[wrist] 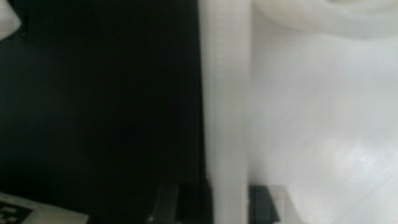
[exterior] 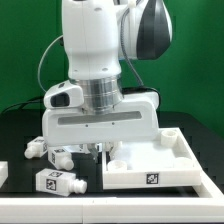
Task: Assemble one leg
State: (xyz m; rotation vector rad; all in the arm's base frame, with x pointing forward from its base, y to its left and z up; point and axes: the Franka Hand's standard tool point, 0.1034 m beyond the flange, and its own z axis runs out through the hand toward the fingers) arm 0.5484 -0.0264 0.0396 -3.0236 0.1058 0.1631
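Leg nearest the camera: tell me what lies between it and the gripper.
Nothing: in the exterior view only bare black table separates the nearest leg from the gripper. The wrist view does not show that leg.

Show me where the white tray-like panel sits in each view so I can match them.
Exterior view: the white panel lies low, toward the exterior view's right, beneath the arm.
Wrist view: the panel fills the bright part, its raised rim a pale strip against the black table.
Shared landmark: the hand, its fingers either side of that rim.
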